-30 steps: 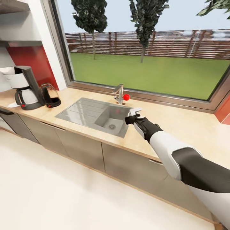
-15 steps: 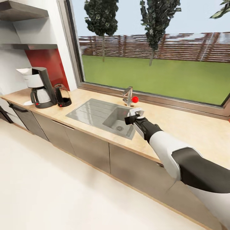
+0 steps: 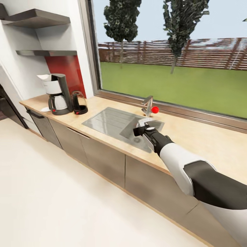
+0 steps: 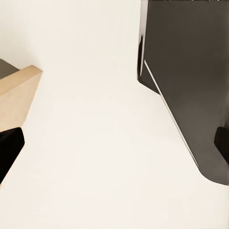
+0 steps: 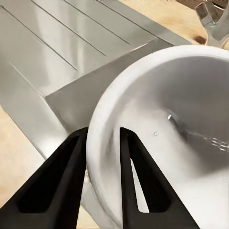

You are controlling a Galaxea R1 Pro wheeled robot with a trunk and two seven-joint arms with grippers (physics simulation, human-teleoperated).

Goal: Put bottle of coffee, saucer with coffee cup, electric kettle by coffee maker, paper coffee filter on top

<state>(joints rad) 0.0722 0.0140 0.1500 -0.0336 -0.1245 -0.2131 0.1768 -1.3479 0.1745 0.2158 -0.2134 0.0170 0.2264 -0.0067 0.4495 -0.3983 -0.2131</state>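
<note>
- Reaching over the sink (image 3: 113, 120), the right gripper (image 3: 143, 126) pinches the rim of one white coffee cup (image 5: 176, 129), a finger (image 5: 62, 176) on each side of the wall.
- One coffee maker (image 3: 56, 94) stands at the countertop's (image 3: 192, 137) far left end, one electric kettle (image 3: 79, 103) just to its right and a white saucer (image 3: 45, 109) at its left foot.
- Open floor (image 3: 51, 192) lies before the cabinets.
- The left gripper is open.
</note>
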